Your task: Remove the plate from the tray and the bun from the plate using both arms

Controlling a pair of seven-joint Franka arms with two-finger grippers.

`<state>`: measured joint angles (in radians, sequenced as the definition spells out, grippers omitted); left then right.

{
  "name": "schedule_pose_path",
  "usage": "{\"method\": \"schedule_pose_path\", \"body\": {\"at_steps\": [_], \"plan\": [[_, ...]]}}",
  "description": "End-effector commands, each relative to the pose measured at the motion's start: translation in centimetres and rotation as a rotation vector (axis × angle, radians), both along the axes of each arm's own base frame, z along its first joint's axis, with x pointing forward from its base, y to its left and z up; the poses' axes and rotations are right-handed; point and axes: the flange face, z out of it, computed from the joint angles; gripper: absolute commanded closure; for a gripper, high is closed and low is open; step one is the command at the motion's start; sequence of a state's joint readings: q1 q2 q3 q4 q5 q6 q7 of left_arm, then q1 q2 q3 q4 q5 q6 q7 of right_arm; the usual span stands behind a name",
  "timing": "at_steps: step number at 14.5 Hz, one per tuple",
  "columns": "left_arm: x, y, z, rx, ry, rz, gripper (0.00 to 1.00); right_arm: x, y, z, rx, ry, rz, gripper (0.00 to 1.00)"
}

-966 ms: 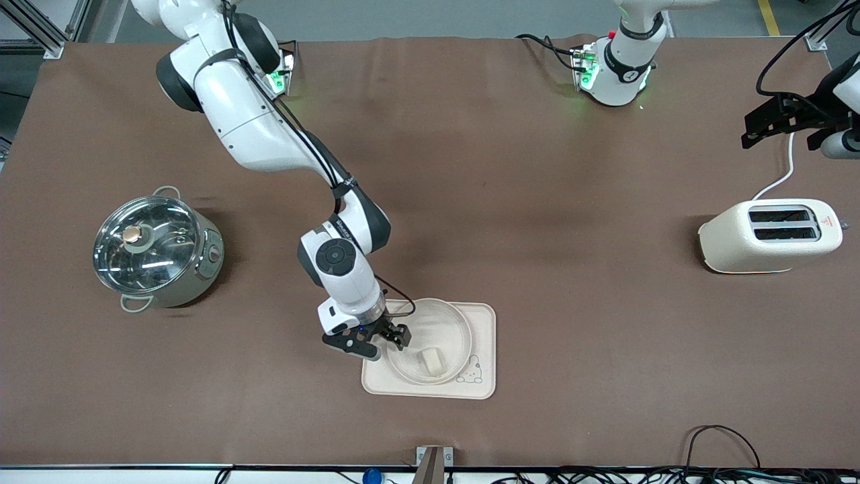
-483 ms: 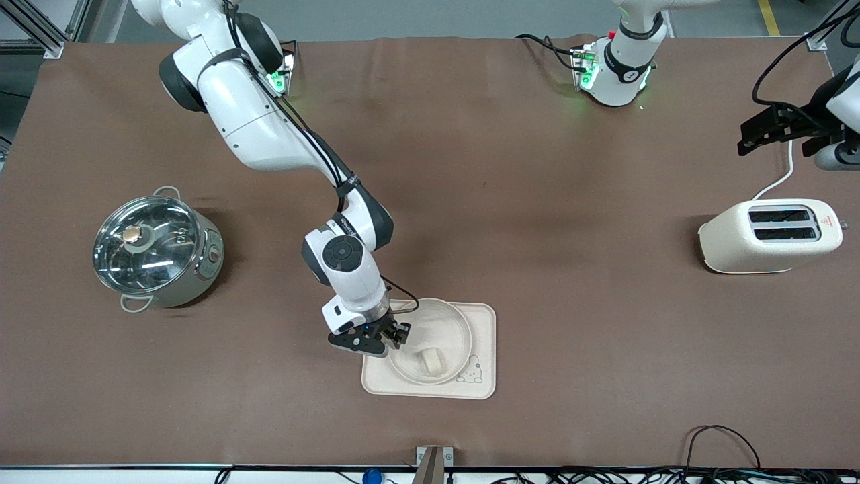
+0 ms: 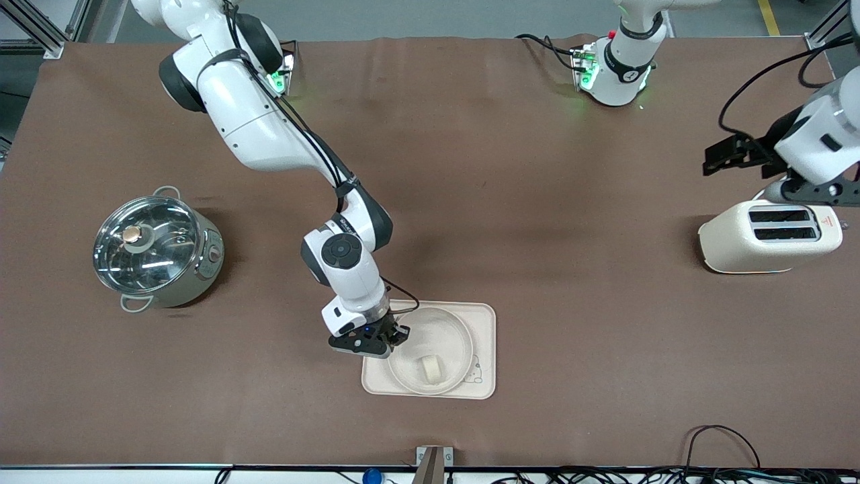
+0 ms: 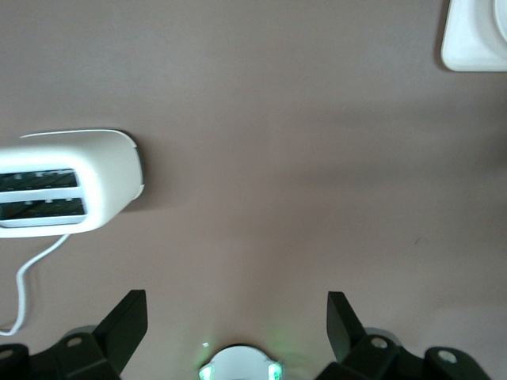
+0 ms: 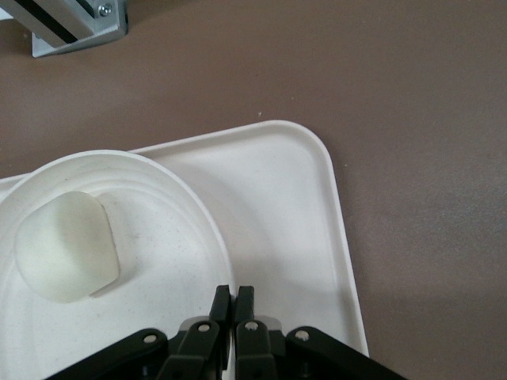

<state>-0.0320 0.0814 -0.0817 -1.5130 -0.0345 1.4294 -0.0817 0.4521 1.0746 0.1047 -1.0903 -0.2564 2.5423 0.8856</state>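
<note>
The round cream-white plate (image 3: 438, 328) lies on the rectangular cream tray (image 3: 485, 321), with the small pale bun (image 3: 430, 368) inside it. My right gripper (image 3: 388, 341) is shut on the plate's rim at the edge toward the right arm's end. The right wrist view shows its fingertips (image 5: 234, 294) pinched on that rim, with the plate (image 5: 158, 237), the bun (image 5: 67, 245) and the tray (image 5: 277, 198). My left gripper (image 3: 729, 156) is open and empty above the table by the toaster, its fingers wide apart in the left wrist view (image 4: 236, 324).
A cream toaster (image 3: 769, 235) stands toward the left arm's end and also shows in the left wrist view (image 4: 59, 186). A steel pot with a glass lid (image 3: 156, 247) stands toward the right arm's end. A tray corner (image 4: 475, 36) shows in the left wrist view.
The plate, held by my right gripper, has shifted a little on the tray, and the bun has slid toward the front camera. My left arm has swung in over the toaster.
</note>
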Motion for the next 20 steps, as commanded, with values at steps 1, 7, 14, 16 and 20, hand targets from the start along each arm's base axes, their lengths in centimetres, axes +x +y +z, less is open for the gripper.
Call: {"method": "schedule_pose_path", "body": {"at_steps": [1, 7, 14, 16, 20], "plan": [[1.1, -4.1, -2.1, -0.020, 0.007, 0.071, 0.00, 1.3, -1.4, 2.5, 0.076, 0.020, -0.038, 1.00], [2.3, -16.9, -7.4, -0.005, -0.053, 0.241, 0.00, -0.7, -0.7, 6.9, 0.142, 0.072, -0.041, 1.00], [2.2, -29.0, -16.2, -0.034, -0.138, 0.402, 0.00, -16.4, -1.5, 5.1, 0.192, 0.047, 0.097, 1.00], [1.0, -31.2, -18.0, -0.008, -0.113, 0.480, 0.00, -19.9, -2.0, 3.8, 0.187, 0.061, 0.128, 1.00], [0.0, -35.3, -24.0, -0.011, -0.111, 0.610, 0.00, -24.1, -2.0, 0.7, 0.191, 0.092, 0.157, 1.00]]}}
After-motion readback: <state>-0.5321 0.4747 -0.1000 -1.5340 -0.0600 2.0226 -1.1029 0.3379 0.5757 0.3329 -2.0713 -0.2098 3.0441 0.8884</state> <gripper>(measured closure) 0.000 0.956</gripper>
